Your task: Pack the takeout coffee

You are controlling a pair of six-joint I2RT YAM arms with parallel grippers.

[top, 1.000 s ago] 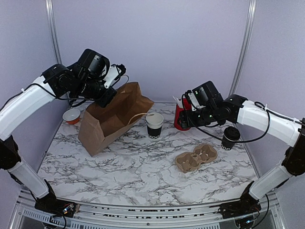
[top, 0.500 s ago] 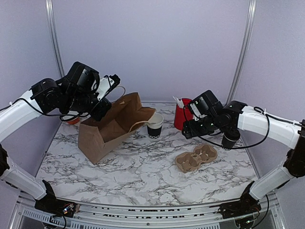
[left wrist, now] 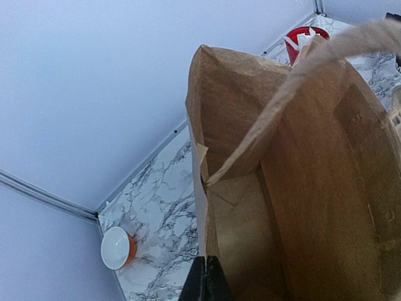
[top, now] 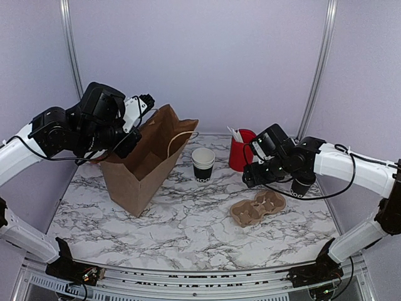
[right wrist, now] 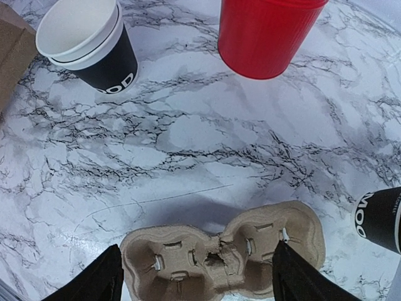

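- The paper bag [top: 145, 164] is now standing upright with its mouth open. Half a second ago it was leaning toward the stack of lidless cups [top: 203, 164].
- The left end effector [left wrist: 205, 281] is pinching the bag's far rim, its fingers closed tight on the paper. The left arm is sitting further left than before.
- The right end effector [right wrist: 197, 282] is hovering with fingers spread wide over the cup carrier [right wrist: 222, 251], having dropped away from the red cup [top: 241, 150].
- The takeout coffee [top: 302, 184] is standing where it was on the marble surface [top: 188, 232] — just right of the carrier, untouched.
- In the top view the right forearm is crossing in front of the coffee, hiding its upper part.
- An orange bowl [left wrist: 116, 248] is sitting behind the bag near the back wall — well apart from the coffee.
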